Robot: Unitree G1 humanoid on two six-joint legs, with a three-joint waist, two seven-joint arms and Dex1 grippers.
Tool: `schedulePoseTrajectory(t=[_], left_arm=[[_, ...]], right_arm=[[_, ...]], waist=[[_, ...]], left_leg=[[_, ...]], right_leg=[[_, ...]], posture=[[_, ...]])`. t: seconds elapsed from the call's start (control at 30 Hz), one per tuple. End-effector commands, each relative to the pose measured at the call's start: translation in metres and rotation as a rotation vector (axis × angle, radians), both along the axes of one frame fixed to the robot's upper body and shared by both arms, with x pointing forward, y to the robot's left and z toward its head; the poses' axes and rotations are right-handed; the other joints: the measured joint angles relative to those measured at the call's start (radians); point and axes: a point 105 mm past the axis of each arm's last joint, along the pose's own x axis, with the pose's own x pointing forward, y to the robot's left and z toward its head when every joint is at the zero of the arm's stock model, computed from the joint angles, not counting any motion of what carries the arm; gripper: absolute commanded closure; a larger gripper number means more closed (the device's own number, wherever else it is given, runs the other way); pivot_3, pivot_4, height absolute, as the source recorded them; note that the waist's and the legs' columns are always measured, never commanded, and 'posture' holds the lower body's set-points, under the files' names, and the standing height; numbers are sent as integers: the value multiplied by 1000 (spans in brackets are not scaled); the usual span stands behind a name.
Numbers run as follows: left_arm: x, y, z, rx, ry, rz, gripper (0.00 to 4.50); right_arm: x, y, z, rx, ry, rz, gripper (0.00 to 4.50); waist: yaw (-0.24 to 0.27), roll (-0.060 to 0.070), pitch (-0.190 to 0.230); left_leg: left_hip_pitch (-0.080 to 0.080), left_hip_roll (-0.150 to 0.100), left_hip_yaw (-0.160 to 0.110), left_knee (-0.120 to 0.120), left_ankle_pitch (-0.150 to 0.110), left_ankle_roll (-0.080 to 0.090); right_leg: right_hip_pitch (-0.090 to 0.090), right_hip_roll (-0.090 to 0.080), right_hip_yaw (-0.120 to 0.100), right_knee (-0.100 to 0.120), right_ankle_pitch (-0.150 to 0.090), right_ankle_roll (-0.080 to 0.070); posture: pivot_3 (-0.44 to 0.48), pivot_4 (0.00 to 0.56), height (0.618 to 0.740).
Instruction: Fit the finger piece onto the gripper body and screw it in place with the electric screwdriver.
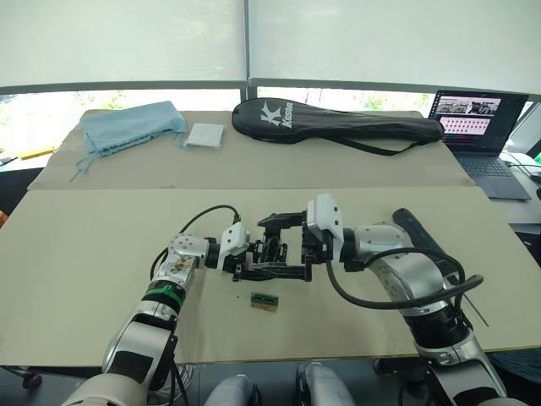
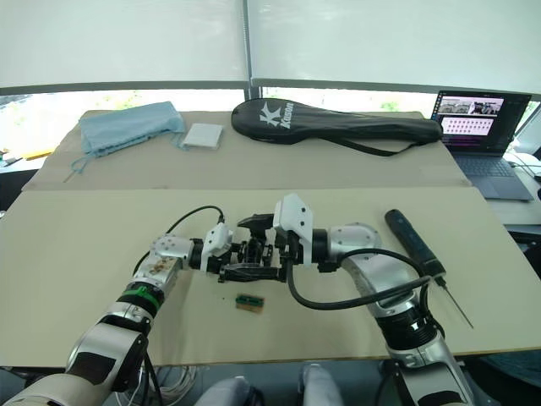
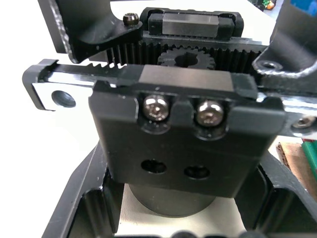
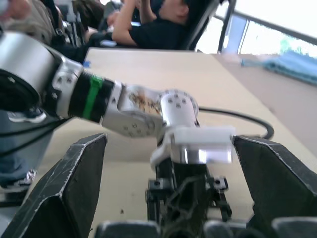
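The gripper body (image 1: 275,252), a black block with a toothed rack, a gear and two silver screws (image 3: 181,111), sits mid-table between my two grippers. My left gripper (image 1: 252,260) holds it from the left, its fingers (image 3: 81,210) on either side of the round base. My right gripper (image 1: 292,241) stands open from the right, its fingers (image 4: 64,183) spread wide around the body (image 4: 183,208). The electric screwdriver (image 2: 412,241) lies on the table to the right of my right arm, its thin bit (image 2: 456,306) pointing toward the front edge. I cannot pick out the finger piece among the black parts.
A small green-and-tan block (image 1: 265,302) lies just in front of the grippers. At the back lie a black racket bag (image 1: 334,123), a blue cloth (image 1: 131,127) and a white pad (image 1: 205,135). A laptop (image 1: 478,127) stands at the far right. Seated people (image 4: 148,25) are beyond the left end of the table.
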Motion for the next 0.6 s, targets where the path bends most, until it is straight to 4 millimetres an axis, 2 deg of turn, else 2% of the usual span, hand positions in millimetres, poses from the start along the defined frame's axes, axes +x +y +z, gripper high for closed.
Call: schedulePoseTrajectory(t=[0.03,0.07,0.17,0.3,0.43,0.57,0.6], left_arm=[[-5,5,-13,35,65,9,1629],[-5,5,-13,31,62,14,1115],[-5,6,-11,18,55,22,21],[-7,18,-11,17,44,47,21],[-10,45,-5,21,20,90,21],[-6,80,24,-106,53,237,21],[-8,93,31,-109,33,265,21]], right_arm=[[-9,-6,24,85,-93,28,11],[-10,-7,26,94,-103,29,0],[-15,-12,36,128,-124,25,0],[-26,-25,45,157,-134,-6,0],[-36,-50,49,152,-145,-110,0],[-39,-94,43,130,-139,-343,0],[-38,-113,44,158,-133,-456,0]], waist=[[0,0,0],[0,0,0],[0,0,0],[-1,0,0],[-2,0,0],[2,0,0],[5,0,1]], left_leg=[[0,0,0,0,0,0],[0,0,0,0,0,0],[0,0,0,0,0,0],[0,0,0,0,0,0],[0,1,0,-1,0,0],[1,2,0,-3,-1,-1],[1,3,0,-3,-1,-1]], right_leg=[[0,0,0,0,0,0],[0,0,0,0,0,0],[0,0,0,0,0,0],[0,0,0,0,0,0],[0,0,1,0,0,0],[0,0,1,0,-1,-1],[0,0,1,-1,-1,-1]], posture=[[0,150,740],[0,150,740],[0,150,740],[0,150,740],[0,150,740],[0,150,740],[0,150,740]])
